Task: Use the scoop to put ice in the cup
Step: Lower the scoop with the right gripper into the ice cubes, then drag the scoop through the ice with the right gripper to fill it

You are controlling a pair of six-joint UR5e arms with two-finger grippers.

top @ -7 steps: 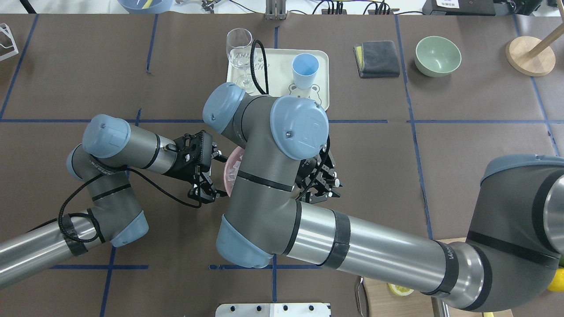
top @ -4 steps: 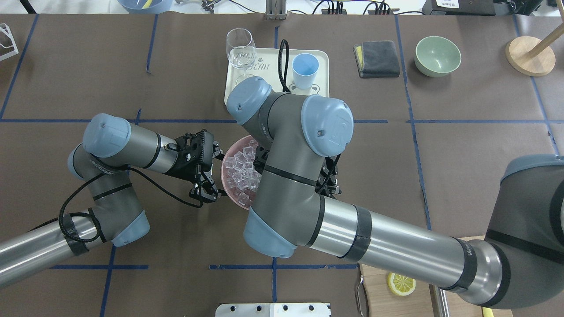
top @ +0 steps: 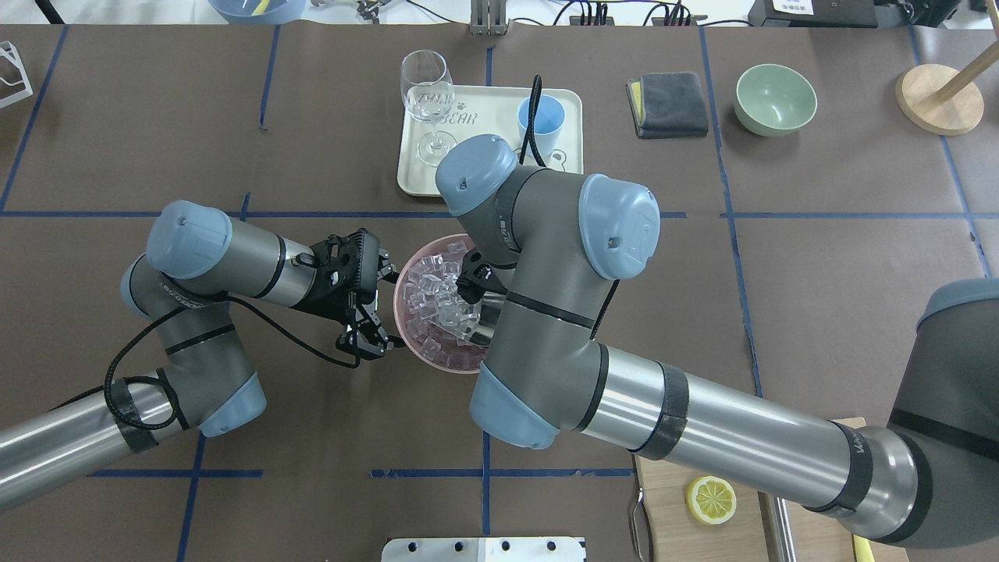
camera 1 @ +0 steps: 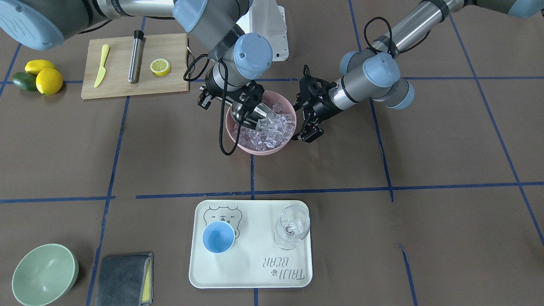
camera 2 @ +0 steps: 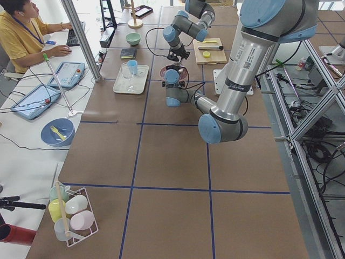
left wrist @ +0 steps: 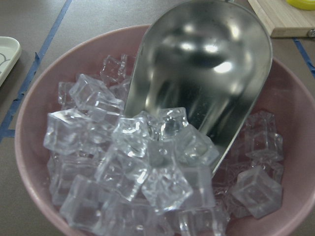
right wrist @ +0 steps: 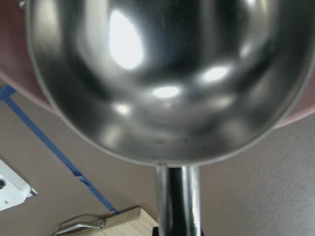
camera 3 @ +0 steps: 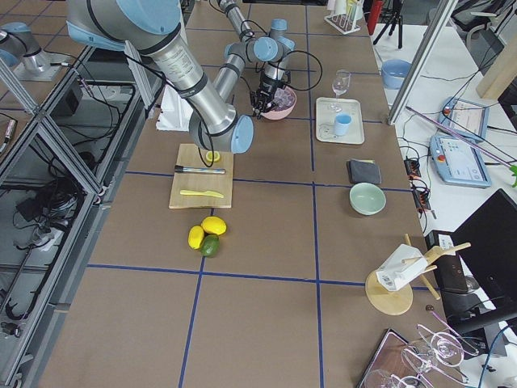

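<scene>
Steel scoop (left wrist: pixel 206 73) dips its front lip into clear ice (left wrist: pixel 147 172) heaped in a pink bowl (left wrist: pixel 34 113); the right gripper (camera 1: pixel 227 101) jaws pinch its rod handle. Left gripper (top: pixel 381 308) hangs just beside the bowl, jaws spread. Light-blue cup (camera 1: pixel 218 237) stands well apart on a cream tray (camera 1: pixel 255 272).

Brown-covered table (camera 1: pixel 425 148), squared off with blue tape. Carries a pink bowl (camera 1: pixel 260 151) near the middle, a pale tray (camera 1: pixel 250 272) on the operators' side, and a wooden board (camera 1: pixel 119 87) by the robot's base, with two lemons (camera 1: pixel 47 80) and what looks like an avocado (camera 1: pixel 22 81) near it. Holds also a green bowl (camera 1: pixel 44 274), a grey cloth (camera 1: pixel 121 278) and a round wooden base (top: pixel 939 99).
</scene>
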